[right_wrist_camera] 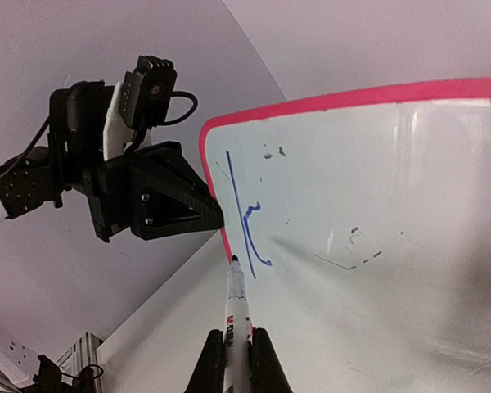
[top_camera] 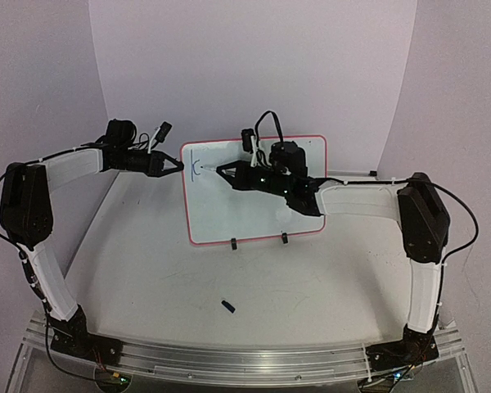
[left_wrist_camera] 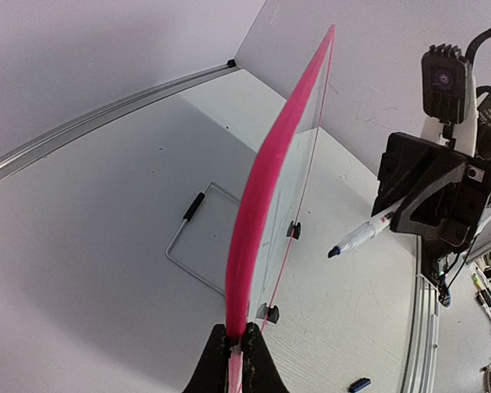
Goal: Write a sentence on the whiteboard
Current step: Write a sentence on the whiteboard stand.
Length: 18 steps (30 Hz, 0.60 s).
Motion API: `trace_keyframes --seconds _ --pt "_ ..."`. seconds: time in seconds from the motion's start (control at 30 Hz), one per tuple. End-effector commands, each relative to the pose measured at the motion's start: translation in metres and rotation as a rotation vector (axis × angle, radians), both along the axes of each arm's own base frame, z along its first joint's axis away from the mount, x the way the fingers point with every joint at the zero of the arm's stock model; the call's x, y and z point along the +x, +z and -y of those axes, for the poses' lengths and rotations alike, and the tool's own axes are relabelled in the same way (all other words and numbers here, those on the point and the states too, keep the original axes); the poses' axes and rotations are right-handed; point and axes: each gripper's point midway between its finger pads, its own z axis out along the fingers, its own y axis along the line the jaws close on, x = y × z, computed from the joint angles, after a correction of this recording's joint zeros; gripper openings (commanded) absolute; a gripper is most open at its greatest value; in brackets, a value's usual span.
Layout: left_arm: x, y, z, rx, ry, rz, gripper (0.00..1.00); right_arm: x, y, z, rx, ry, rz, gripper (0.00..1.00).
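Note:
The whiteboard (top_camera: pixel 250 214) stands upright on two black clip feet at the table's middle. Its pink rim shows edge-on in the left wrist view (left_wrist_camera: pixel 263 192). Of the sentence, only a long blue stroke and a curved one (right_wrist_camera: pixel 250 217) show near the board's left edge (top_camera: pixel 198 167). My left gripper (top_camera: pixel 178 166) is shut on the board's left rim (left_wrist_camera: pixel 237 350). My right gripper (right_wrist_camera: pixel 237 348) is shut on a white marker (right_wrist_camera: pixel 236 299). It holds the marker in front of the board (top_camera: pixel 222 170), with the tip by the strokes and a little off the surface (left_wrist_camera: pixel 334 252).
The marker's dark cap (top_camera: pixel 227 306) lies on the table in front of the board, and also shows in the left wrist view (left_wrist_camera: pixel 359 383). A wire stand (left_wrist_camera: pixel 180 246) rests on the table behind the board. Purple walls close in the back and sides.

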Motion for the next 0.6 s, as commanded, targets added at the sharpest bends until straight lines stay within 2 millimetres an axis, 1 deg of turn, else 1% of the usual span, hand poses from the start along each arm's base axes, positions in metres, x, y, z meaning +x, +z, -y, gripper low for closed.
trace_keyframes --seconds 0.0,0.23,0.57 --pt "-0.016 0.006 0.005 0.001 -0.033 -0.013 0.0 0.003 0.032 0.009 0.037 -0.044 0.062 0.0" --pt "-0.016 0.006 0.005 0.001 -0.033 -0.012 0.0 0.015 0.019 0.005 0.004 -0.079 0.039 0.0" --pt "-0.016 0.006 0.005 0.002 -0.034 -0.013 0.0 0.025 0.01 -0.001 -0.011 -0.093 0.027 0.0"
